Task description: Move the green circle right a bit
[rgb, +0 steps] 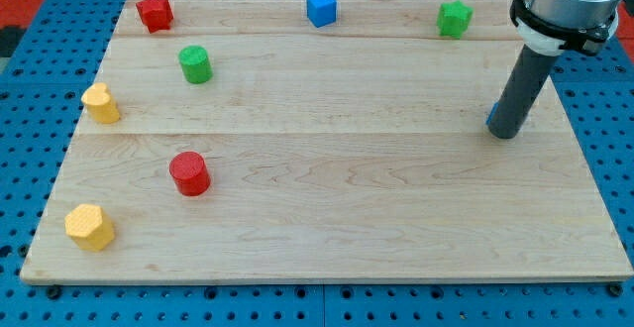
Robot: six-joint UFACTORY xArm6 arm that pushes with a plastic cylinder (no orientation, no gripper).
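Pale wooden board [327, 198] — smooth, matt

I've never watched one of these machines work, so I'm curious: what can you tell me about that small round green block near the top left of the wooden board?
The green circle is a short, bright green cylinder that looks like moulded plastic, standing upright with its flat round face up. It sits on the pale wooden board in the view's upper left, below and right of the red star-like block and above the red cylinder. Nothing touches it except the board. My tip is far off at the view's right.
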